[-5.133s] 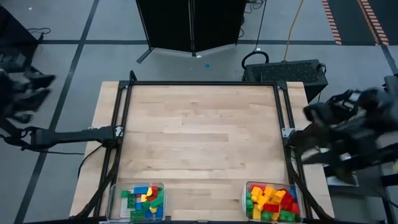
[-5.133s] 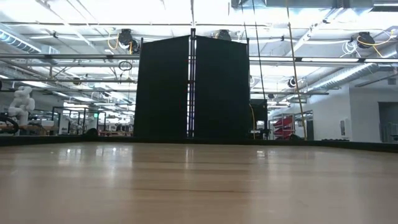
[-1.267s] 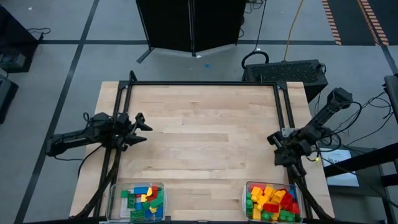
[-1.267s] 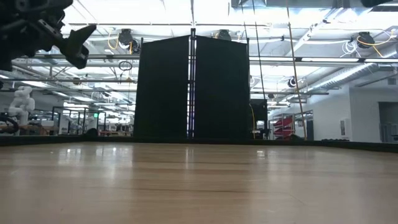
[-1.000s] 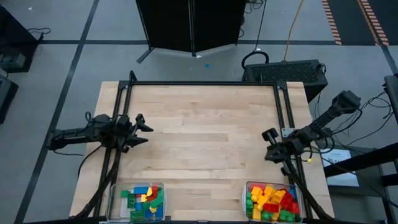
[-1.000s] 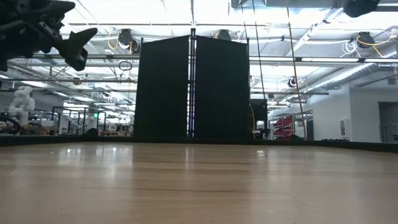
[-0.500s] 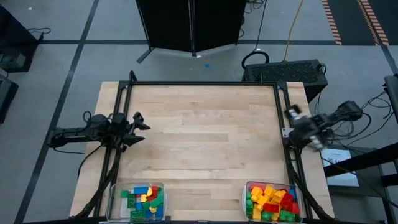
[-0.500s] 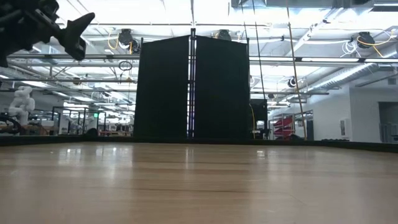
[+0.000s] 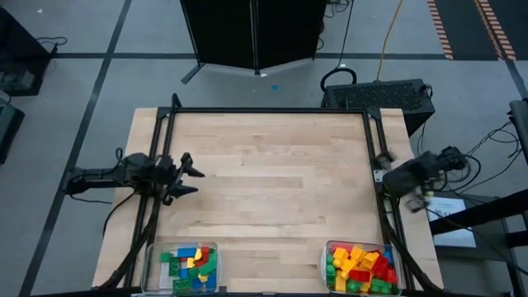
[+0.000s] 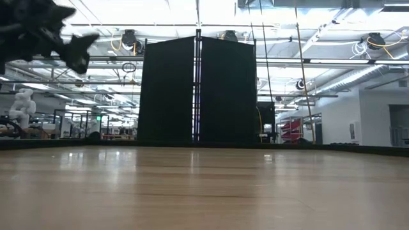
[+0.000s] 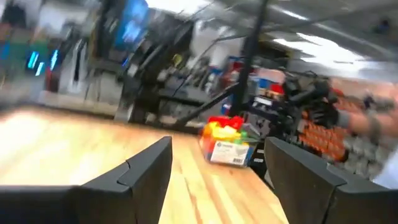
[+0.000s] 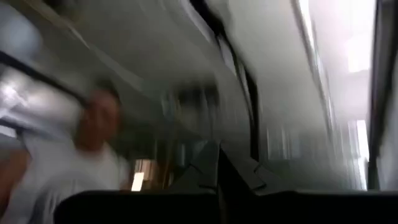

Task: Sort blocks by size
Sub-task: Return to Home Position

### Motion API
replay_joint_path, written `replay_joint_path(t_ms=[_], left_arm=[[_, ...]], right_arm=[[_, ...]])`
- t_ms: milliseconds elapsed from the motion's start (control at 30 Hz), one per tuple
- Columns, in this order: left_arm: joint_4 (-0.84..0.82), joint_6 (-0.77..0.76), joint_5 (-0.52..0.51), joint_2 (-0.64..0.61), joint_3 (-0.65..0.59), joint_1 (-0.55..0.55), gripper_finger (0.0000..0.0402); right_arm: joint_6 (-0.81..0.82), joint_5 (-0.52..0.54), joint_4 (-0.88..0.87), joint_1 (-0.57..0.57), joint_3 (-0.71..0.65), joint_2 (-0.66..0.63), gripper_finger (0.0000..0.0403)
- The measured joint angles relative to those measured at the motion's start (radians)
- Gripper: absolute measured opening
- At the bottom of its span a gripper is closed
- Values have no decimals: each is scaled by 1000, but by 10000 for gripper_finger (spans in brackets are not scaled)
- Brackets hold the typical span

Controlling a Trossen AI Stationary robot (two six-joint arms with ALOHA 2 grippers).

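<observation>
The blocks lie heaped in two clear bins at the table's near edge: a mostly green and blue heap (image 9: 190,266) on the left, a mostly red and yellow heap (image 9: 361,266) on the right, also seen in the left wrist view (image 11: 224,132). My left gripper (image 9: 192,175) hovers open over the table's left edge, high above the wood (image 10: 73,46), its fingers pointing toward the right side with nothing between them (image 11: 217,168). My right gripper (image 12: 217,163) is shut, tipped upward, beside the table's right edge (image 9: 388,167).
The left bin (image 9: 153,262) and right bin (image 9: 324,262) sit inside the black frame (image 9: 268,110) that rims the wooden table. A black partition (image 10: 197,89) stands behind the far edge. A person (image 12: 93,155) shows blurred in the right wrist view.
My right gripper has drawn back from over the table's right part toward and past the right edge, sinking and tipping its fingers upward, and has closed. The blocks have stayed in their bins.
</observation>
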Motion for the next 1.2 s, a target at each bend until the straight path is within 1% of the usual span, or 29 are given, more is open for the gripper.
replay_joint_path(t_ms=[100, 167, 200, 267, 367, 433, 500, 600, 733, 800, 1200], left_arm=[[24, 132, 57, -3, 0, -17, 255], [-11, 202, 96, -3, 0, -23, 255], [-28, 215, 108, -4, 0, -25, 255], [-96, 203, 105, -4, 0, -27, 255], [-106, 196, 76, -2, 0, -27, 255], [-108, 217, 66, -1, 0, -27, 255], [-110, 237, 36, -2, 0, -27, 255], [-110, 229, -39, -2, 0, -27, 255], [-109, 214, -135, -2, 0, -27, 255], [-110, 216, -161, -2, 0, -26, 255], [-109, 216, -171, -1, 0, -26, 255]], right_arm=[[138, 36, -321, -27, -1, 0, 4], [140, 51, -490, -45, -2, 0, 4], [107, 58, -548, -54, -2, -1, 4], [7, 78, -629, -73, -2, -1, 4], [-111, 124, -716, -104, -1, -1, 4], [-126, 134, -769, -124, -1, -1, 4], [-93, 134, -825, -142, -1, -1, 4], [-57, 136, -842, -163, -1, 0, 4], [-72, 136, -863, -173, -1, 0, 4], [-77, 136, -881, -175, -1, 0, 4], [-79, 137, -887, -174, -1, 1, 4]])
